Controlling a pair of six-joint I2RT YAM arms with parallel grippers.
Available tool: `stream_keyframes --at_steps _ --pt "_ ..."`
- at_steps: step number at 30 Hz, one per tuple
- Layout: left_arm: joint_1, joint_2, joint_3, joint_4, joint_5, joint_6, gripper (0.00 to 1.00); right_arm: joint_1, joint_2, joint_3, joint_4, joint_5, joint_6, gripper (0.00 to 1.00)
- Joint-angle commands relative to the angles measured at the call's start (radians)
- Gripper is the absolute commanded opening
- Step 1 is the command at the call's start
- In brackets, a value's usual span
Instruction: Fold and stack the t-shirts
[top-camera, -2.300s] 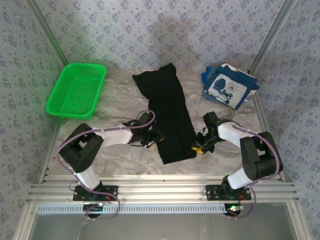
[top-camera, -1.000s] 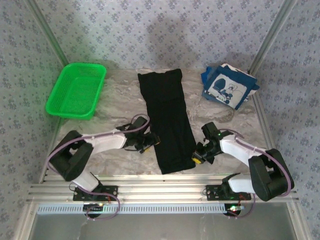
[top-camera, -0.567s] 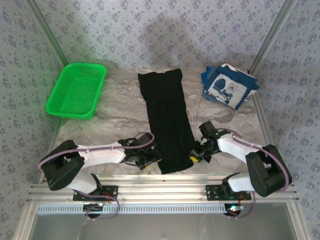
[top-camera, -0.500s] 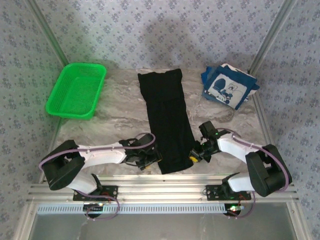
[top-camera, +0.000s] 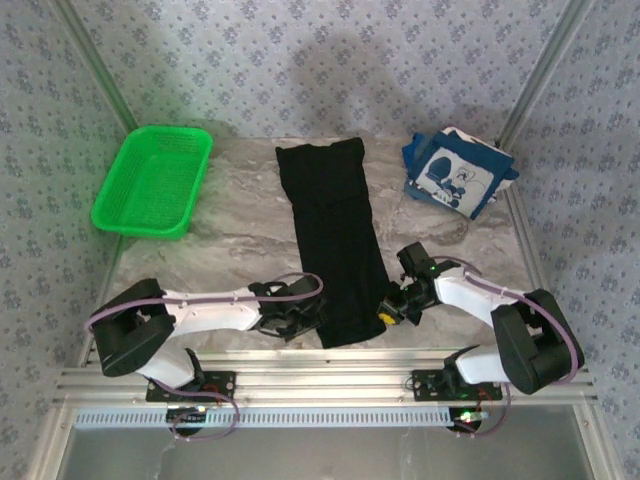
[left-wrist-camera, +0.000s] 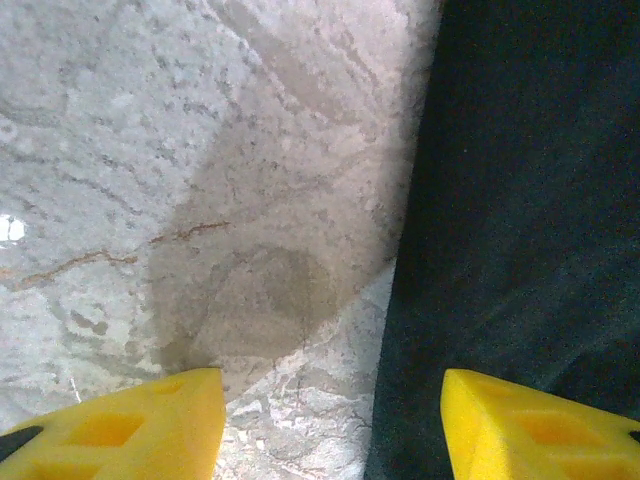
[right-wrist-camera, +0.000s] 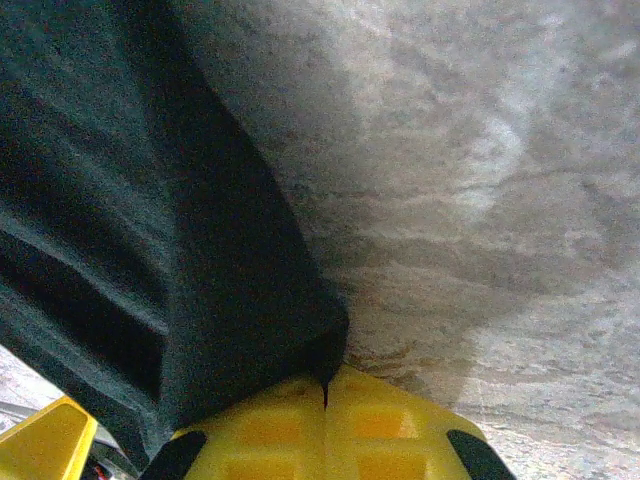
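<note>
Straddling black shirt (top-camera: 335, 230) edge with left fingers (top-camera: 308, 322) apart, nothing held; pinching opposite edge with right fingers (right-wrist-camera: 325, 410) fully closed, low on desk (top-camera: 230, 235).

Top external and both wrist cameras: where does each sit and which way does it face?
Top external: above and behind the arm bases, looking down at the table; both arms, the black t-shirt, navy t-shirt and green basket show.
Left wrist: on the left arm, looking down past the open left gripper at the black t-shirt's edge and bare table.
Right wrist: on the right arm, looking down past the right gripper, shut on the black t-shirt's edge.
Shared: all three see the black t-shirt.
</note>
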Motion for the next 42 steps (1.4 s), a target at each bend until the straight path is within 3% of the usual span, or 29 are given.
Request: stream_keyframes --at_steps 1,15,27,33,39,42 --pt "-0.065 0.073 0.025 0.235 0.198 -0.115 0.58 0.006 -0.018 0.001 -0.031 -0.010 -0.020 0.00" --pt "-0.100 0.051 0.085 0.080 0.209 -0.078 0.57 0.007 -0.052 -0.038 -0.031 -0.021 -0.030 0.00" --pt "-0.108 0.049 0.125 -0.119 0.079 -0.036 0.50 0.005 -0.074 -0.042 -0.027 -0.016 -0.014 0.00" --pt "-0.114 0.087 0.134 -0.109 0.052 -0.046 0.45 0.008 -0.073 -0.045 -0.020 -0.015 -0.010 0.00" --pt "-0.120 0.139 0.169 -0.149 0.037 -0.033 0.34 0.008 -0.085 -0.047 -0.029 -0.012 -0.011 0.00" --pt "-0.119 0.144 0.171 -0.180 0.027 -0.022 0.18 0.008 -0.090 -0.047 -0.034 -0.018 -0.012 0.00"
